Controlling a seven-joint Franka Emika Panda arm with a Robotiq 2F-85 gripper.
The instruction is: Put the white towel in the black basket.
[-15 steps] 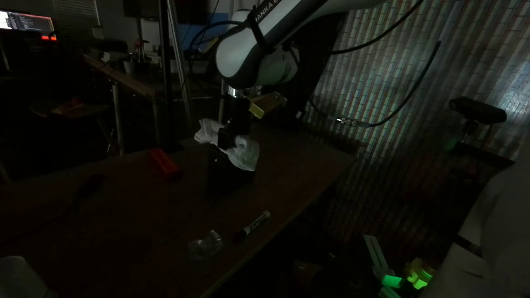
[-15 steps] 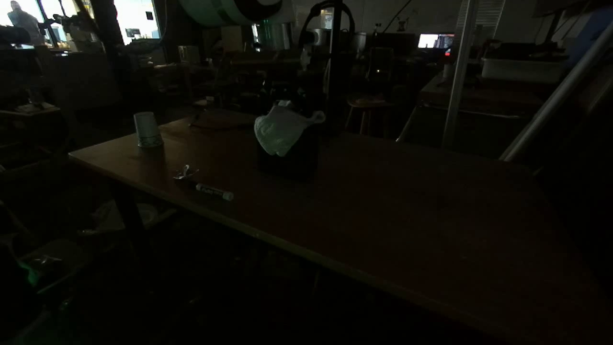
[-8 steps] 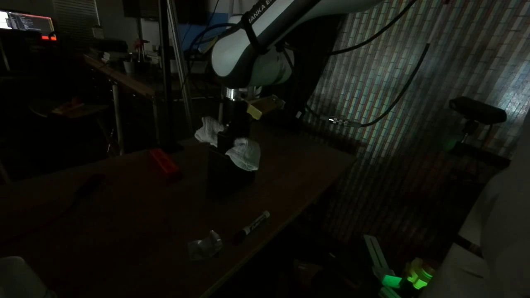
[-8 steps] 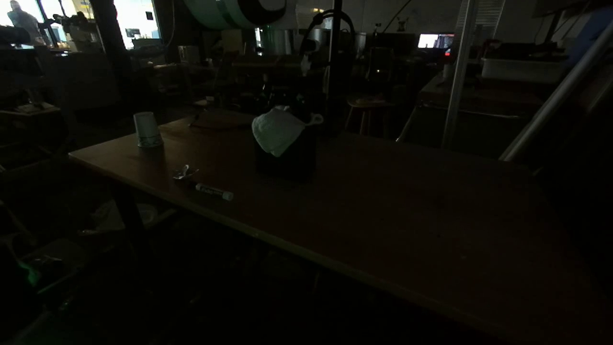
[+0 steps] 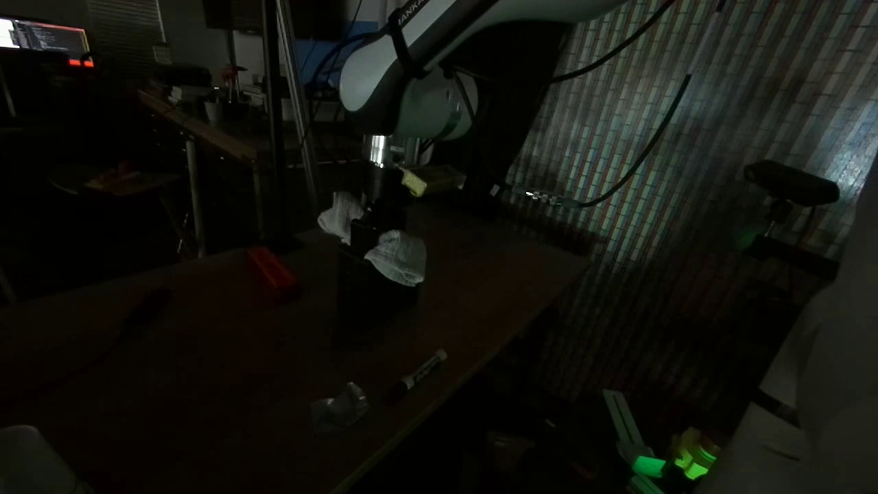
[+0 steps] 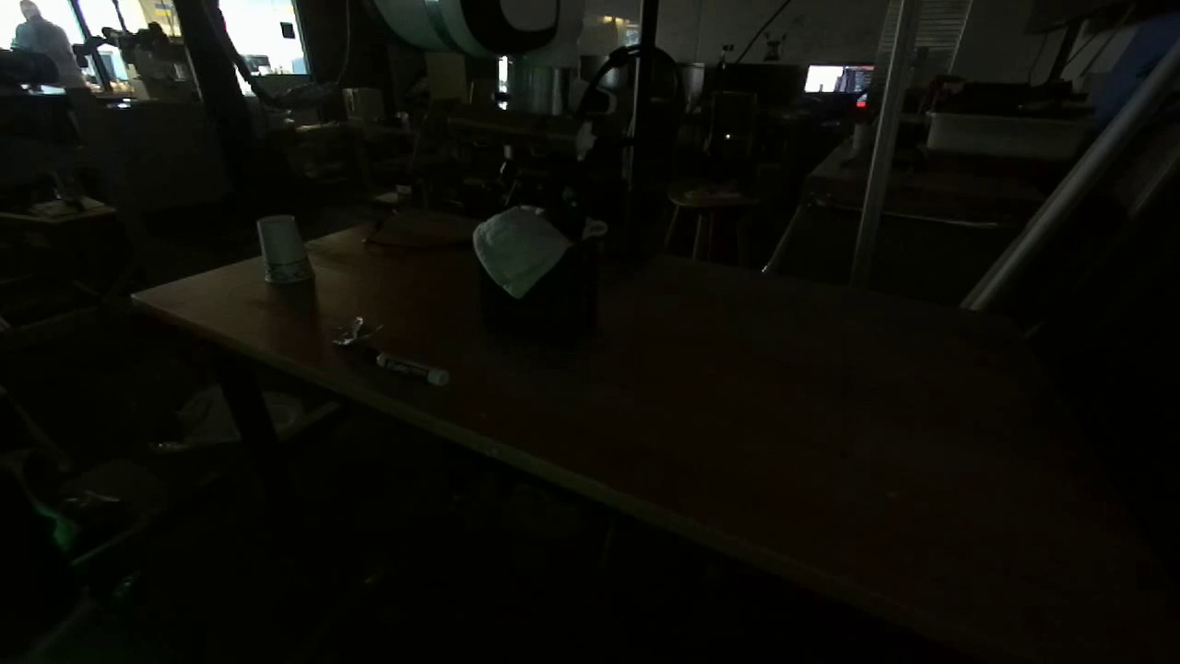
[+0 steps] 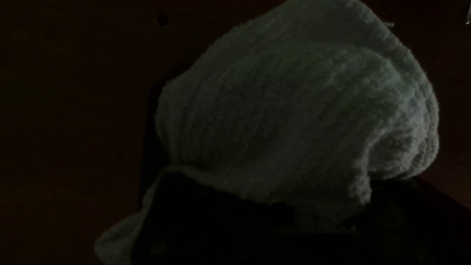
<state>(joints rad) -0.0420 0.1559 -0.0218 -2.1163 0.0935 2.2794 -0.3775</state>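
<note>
The white towel (image 5: 399, 257) is draped over the top of the black basket (image 5: 376, 298) on the table. It bulges up on both sides of my gripper (image 5: 369, 239). In the other exterior picture the towel (image 6: 521, 251) hangs over the near rim of the basket (image 6: 544, 312). My gripper is down at the basket's mouth, pressed into the middle of the towel. In the wrist view the towel (image 7: 276, 117) fills the middle, and a fold of it lies between the dark fingers of my gripper (image 7: 323, 217). The basket's inside is hidden, and the fingers are very dark.
A red block (image 5: 272, 269) lies near the basket. A marker (image 5: 422, 374) and a crumpled clear wrapper (image 5: 341, 408) lie near the table edge. A white cup (image 6: 284, 249) stands upside down at a table corner. A camera (image 5: 792, 184) stands beyond the table.
My gripper has moved down into the towel's middle and slightly left in an exterior view. The towel and the basket have shifted a little left with it in both exterior views.
</note>
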